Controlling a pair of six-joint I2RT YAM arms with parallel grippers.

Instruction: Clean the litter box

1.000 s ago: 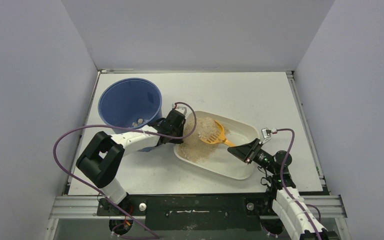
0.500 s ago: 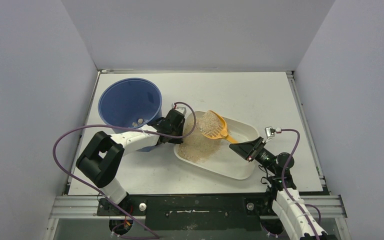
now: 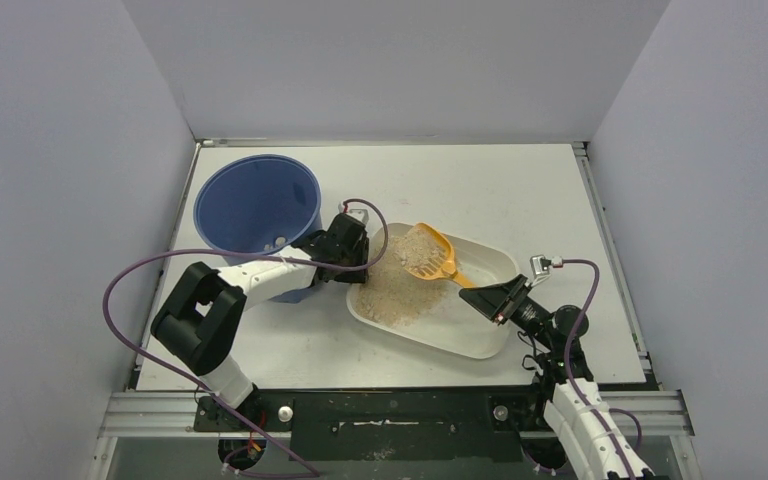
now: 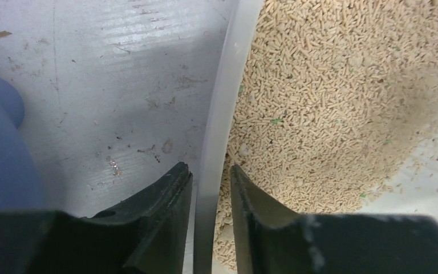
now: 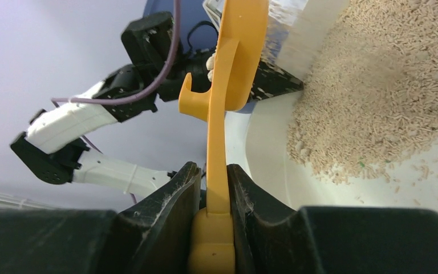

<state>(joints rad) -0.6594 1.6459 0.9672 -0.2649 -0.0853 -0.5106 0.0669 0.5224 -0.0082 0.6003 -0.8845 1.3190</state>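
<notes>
We see bright, even overhead light, with soft shadows beneath the arms (image 3: 260, 275). Up close the near fingers (image 4: 159, 228) blur; the litter (image 4: 331, 85) is sharp, but falling grains (image 5: 296, 34) smear.

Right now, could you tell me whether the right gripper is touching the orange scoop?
Touching. The right wrist view shows the right gripper with both fingers pressed flush against the orange scoop handle.

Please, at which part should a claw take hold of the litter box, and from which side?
The thin upright rim of the litter box, on the wall nearest the blue bucket, coming from above with one finger inside and one outside. That wall is narrow and bare of litter on top; the left claw straddles it so.
</notes>
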